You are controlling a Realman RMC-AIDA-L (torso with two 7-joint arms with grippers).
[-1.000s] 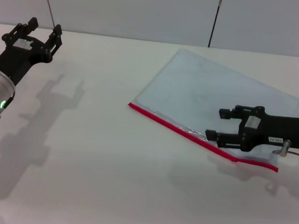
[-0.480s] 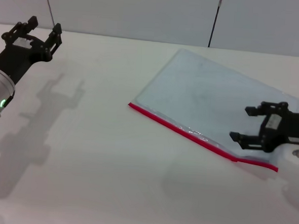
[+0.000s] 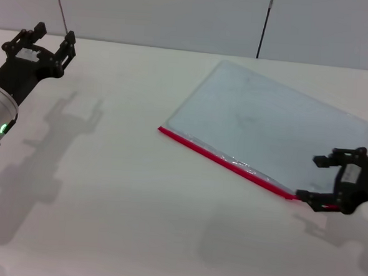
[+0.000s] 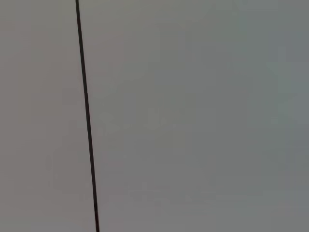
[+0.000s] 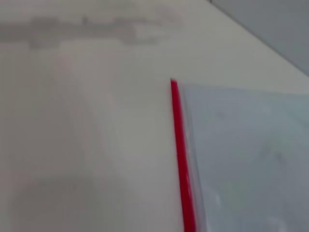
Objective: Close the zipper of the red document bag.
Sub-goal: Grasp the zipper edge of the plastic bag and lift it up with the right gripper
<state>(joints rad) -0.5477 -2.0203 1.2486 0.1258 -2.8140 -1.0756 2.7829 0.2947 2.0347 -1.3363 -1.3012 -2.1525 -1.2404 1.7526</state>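
While the large flat translucent pale blue-grey document bag [image 3: 268, 134] lies flat on the white table [image 3: 137, 191], toward its right side, the thin bright red zipper [image 3: 223, 160] runs along its near long edge. The right hand [image 3: 317, 180], black, is at the right end of this strip, with its two fingers spread apart; the lower finger [image 3: 310, 199] is just at the end of the zipper. The slider I cannot make out. The left hand [image 3: 43, 37] hangs with fingers apart over the far left corner of the table, well apart from the bag. The right wrist view shows the zipper [image 5: 181, 154] along the edge of the bag [image 5: 246, 159].
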